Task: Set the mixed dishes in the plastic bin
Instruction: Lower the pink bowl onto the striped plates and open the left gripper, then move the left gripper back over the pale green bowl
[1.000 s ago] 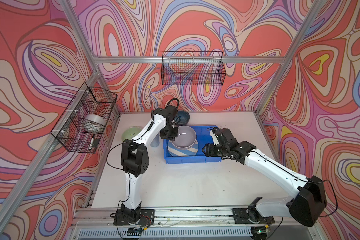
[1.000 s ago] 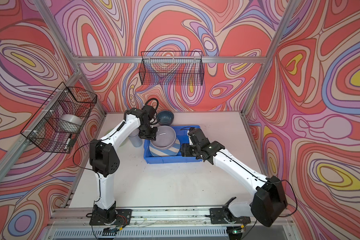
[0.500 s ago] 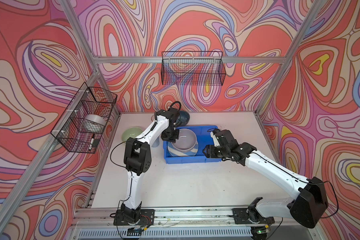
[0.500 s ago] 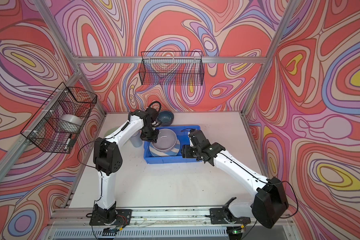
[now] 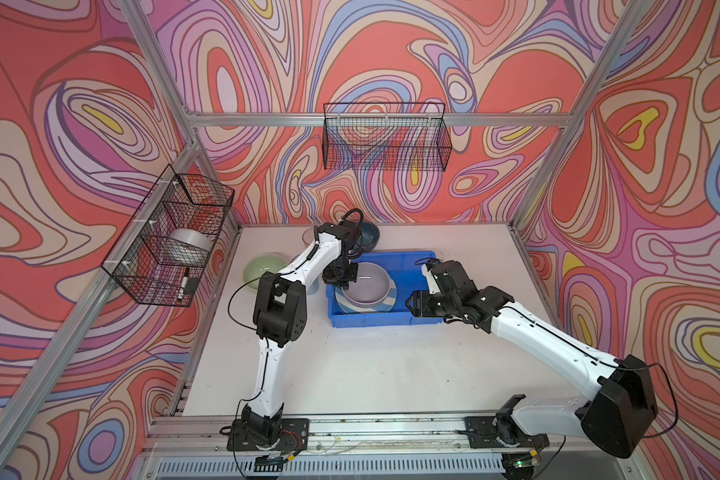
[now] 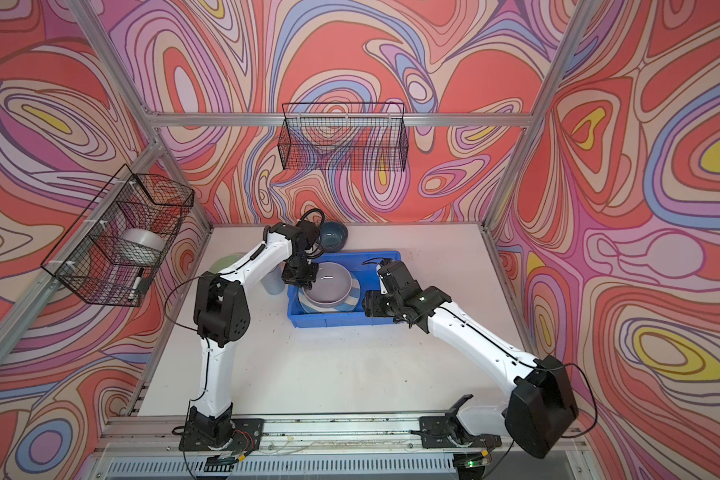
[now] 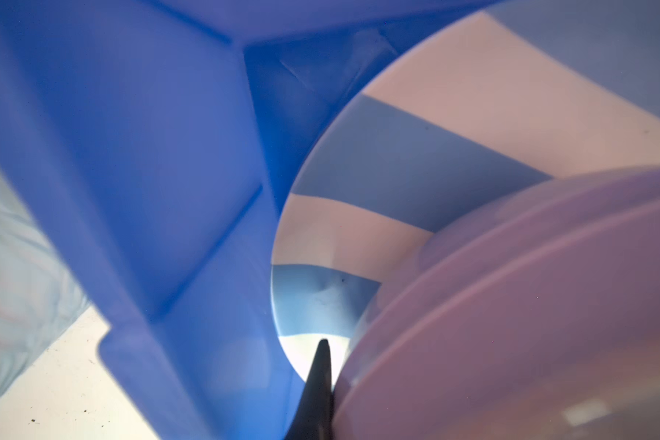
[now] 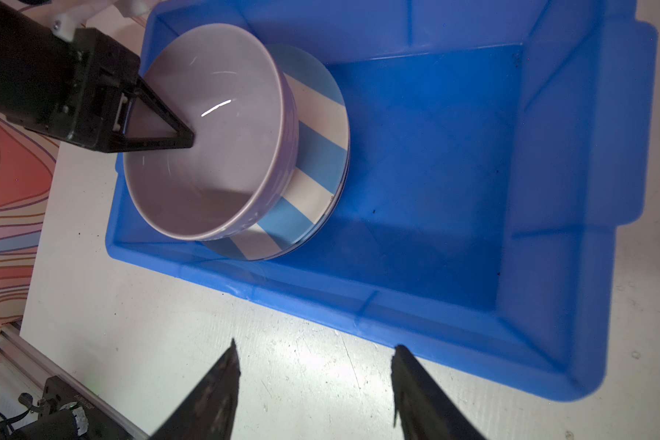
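Left gripper [image 5: 344,284] pinches the bowl's [image 8: 214,133] left wall, one finger inside; bowl sits on striped plates [image 8: 315,152] at the bin's [image 8: 454,160] left end; right gripper [image 8: 315,346], wide and empty, hangs farther off.

Bright and even up top, soft and smeary at the wrists.
Both top views come through crisp and evenly lit, with only faint shadows. The left wrist view is blurred, the blue bin [image 7: 168,152] wall far too close to focus. In the right wrist view a white glint streaks the lilac bowl [image 8: 214,152], and glare washes the table [image 8: 302,362].
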Robot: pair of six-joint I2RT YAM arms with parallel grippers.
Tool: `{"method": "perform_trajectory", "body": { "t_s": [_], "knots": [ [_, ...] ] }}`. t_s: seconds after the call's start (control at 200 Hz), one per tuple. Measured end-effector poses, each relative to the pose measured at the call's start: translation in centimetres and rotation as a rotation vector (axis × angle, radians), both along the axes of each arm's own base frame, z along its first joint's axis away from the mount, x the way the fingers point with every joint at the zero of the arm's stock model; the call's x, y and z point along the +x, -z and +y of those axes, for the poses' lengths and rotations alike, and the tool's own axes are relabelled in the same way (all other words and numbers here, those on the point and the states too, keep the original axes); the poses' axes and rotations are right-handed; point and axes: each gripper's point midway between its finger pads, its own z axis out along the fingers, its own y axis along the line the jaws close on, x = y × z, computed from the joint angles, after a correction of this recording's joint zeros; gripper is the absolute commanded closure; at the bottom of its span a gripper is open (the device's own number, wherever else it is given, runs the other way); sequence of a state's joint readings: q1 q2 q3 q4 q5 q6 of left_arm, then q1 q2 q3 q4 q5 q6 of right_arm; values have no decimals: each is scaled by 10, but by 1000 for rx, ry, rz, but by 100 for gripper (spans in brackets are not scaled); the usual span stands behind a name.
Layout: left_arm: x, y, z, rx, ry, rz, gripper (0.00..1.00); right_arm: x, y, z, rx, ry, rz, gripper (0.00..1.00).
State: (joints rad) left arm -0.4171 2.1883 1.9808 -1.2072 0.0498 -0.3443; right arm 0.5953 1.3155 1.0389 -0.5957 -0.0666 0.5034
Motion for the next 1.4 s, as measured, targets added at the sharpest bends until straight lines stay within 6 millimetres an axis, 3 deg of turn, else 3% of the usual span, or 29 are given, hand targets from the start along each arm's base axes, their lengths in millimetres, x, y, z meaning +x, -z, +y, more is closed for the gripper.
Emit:
{"method": "perform_trajectory", "body": {
  "t_s": [0.356,0.686,0.811,0.982,1.072,1.167,1.403],
  "knots": [
    [6,2,-3,-12,-2,-18,76,-3,-2,-2,7,3,-6,35],
    [10,-6,-7,-33,-5,-49,73,-6,-2,-4,10,2,-10,35],
    [10,-31,-7,-57,-5,-103,68,-6,-2,-3,12,0,-10,35],
    [7,-95,-1,-95,-10,-231,63,-7,-3,-2,17,-11,-9,35],
    [3,-128,10,-102,-34,-298,57,-6,-4,1,28,-19,-14,35],
    [-3,-145,34,-90,-97,-336,52,-5,-6,3,37,-24,-21,35],
    [-23,-133,116,-33,-318,-302,45,-5,-7,6,49,-38,-27,35]
  ]
}}
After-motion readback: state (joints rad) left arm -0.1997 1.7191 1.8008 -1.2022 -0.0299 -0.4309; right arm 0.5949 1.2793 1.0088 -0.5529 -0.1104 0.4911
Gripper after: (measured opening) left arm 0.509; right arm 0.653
